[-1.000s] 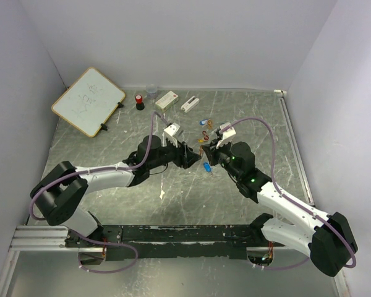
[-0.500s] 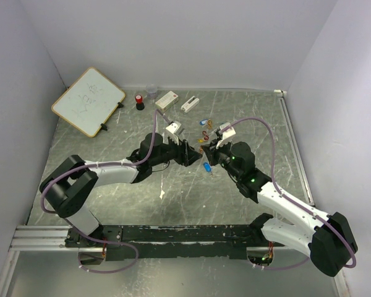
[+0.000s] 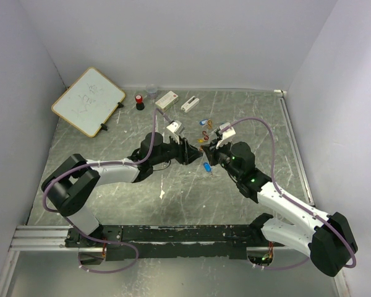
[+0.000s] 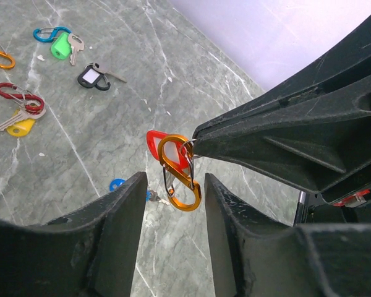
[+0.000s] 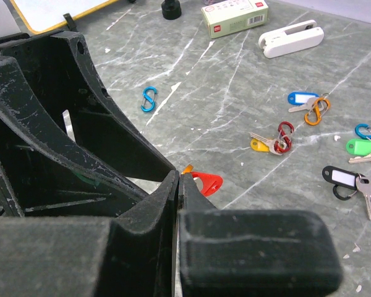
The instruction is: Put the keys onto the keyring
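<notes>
red box [image 5: 235, 13] print illegible; right jaws hold orange clip [image 4: 179, 173]

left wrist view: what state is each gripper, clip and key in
left gripper: open
right gripper: shut on orange clip
orange clip: hanging above table
red tag: hanging with orange clip
black key: flat on table, no clip
green key: on table, touching blue clip
yellow key: on table, touching red clip

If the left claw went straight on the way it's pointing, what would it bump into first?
Probably the orange clip with a red tag, hanging from the right gripper straight ahead of the open left gripper; depth is hard to judge.
</notes>
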Robot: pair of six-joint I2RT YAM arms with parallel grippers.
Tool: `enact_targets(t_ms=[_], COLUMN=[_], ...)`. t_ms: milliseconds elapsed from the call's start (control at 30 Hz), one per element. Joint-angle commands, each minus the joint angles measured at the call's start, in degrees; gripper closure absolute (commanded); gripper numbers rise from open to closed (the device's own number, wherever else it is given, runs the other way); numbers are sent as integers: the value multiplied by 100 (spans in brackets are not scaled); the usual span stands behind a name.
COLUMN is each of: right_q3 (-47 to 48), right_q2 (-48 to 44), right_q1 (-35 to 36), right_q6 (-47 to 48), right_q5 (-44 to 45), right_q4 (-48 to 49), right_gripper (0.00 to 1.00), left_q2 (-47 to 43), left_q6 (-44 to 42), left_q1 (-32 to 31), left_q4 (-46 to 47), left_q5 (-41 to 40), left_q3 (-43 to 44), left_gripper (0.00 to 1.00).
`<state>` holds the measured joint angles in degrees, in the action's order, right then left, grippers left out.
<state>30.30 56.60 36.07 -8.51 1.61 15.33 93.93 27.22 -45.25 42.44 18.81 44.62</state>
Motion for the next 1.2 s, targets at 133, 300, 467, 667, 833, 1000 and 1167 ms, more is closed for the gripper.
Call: enact_targets(t_ms=[133, 300, 467, 667, 833, 1000, 1167], right_q3=[52, 46, 46, 28, 28, 20, 17], right_q2=[-101, -94, -115, -115, -105, -116, -115], right_q1=[-4, 2, 0, 4, 0, -3, -4], right_q6=[60, 69, 69, 78, 78, 87, 88], right_q5=[-46, -67, -64, -106, -112, -109, -99], right_q4=[110, 117, 111, 115, 119, 110, 106], right_gripper=[100, 100, 100, 100, 100, 100, 100], left_q2=[104, 126, 143, 127, 126, 143, 127], left_q6=[41, 64, 80, 108, 109, 123, 123], left_q1=[52, 61, 69, 87, 100, 99, 105], left_q4=[391, 442, 450, 479, 499, 510, 521], left_q5=[215, 226, 226, 226, 248, 264, 263], left_q3=[156, 146, 158, 137, 134, 143, 128], left_gripper=[50, 51, 59, 59, 57, 56, 70])
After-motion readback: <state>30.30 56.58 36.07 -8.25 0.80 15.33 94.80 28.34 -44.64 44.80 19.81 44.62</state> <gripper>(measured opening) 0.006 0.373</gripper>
